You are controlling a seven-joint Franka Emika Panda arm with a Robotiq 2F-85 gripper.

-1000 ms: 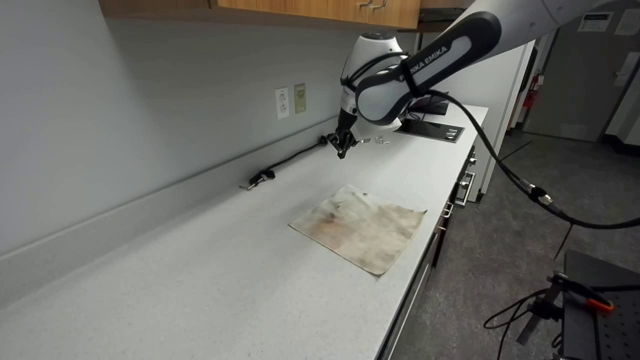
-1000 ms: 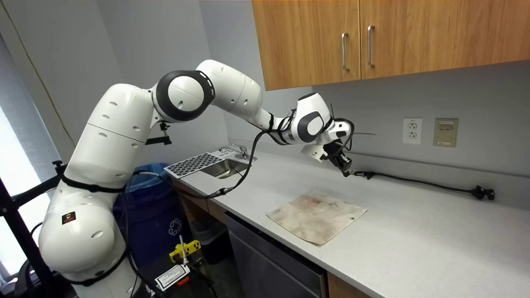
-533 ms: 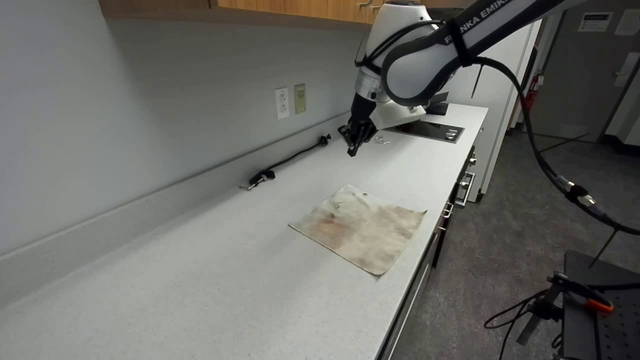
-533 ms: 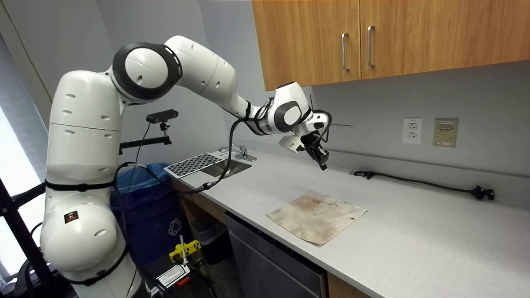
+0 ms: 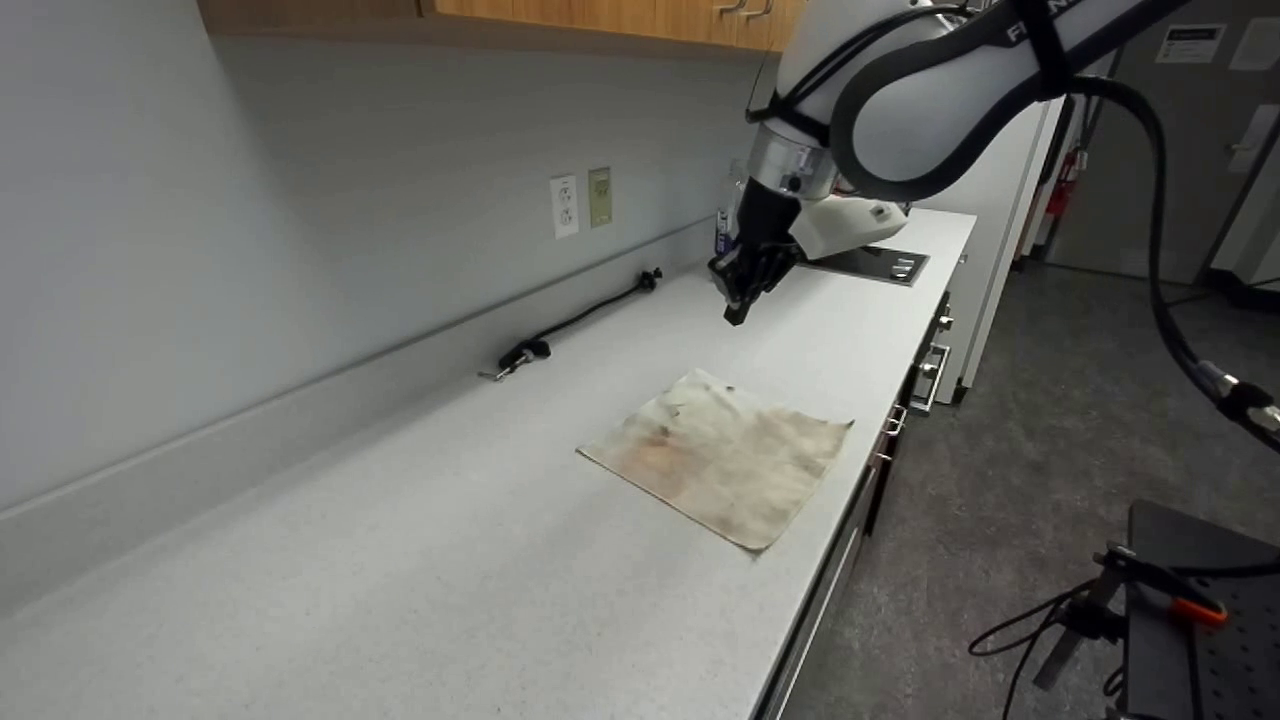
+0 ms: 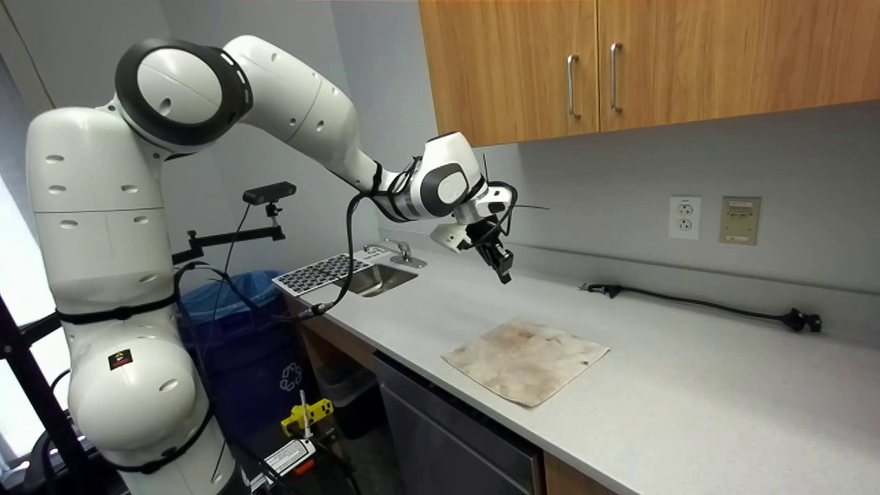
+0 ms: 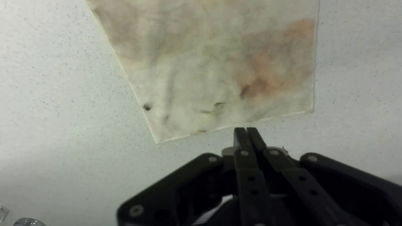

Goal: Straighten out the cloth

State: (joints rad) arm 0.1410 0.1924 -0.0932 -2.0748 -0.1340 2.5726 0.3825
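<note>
The cloth (image 5: 720, 455), cream-beige with brownish and reddish stains, lies spread flat on the counter, its edges fairly straight. In an exterior view the same cloth (image 6: 529, 361) shows all its corners. My gripper (image 6: 505, 278) hangs in the air above the counter, behind the cloth and apart from it. In the wrist view the gripper (image 7: 246, 129) has its fingertips nearly together with nothing between them. Just beyond those tips runs one edge of the cloth (image 7: 201, 62), whose far part leaves the top of that view.
A black gooseneck clamp (image 6: 708, 300) lies along the backsplash. The sink (image 6: 378, 280) and faucet (image 6: 405, 256) are at the counter's far end. Wooden wall cabinets (image 6: 515, 69) hang above. The counter's front edge (image 6: 447, 412) runs close to one cloth corner.
The arm has drawn back toward its base, taking the gripper away from the gooseneck clamp and toward the sink end. The cloth has not moved.
</note>
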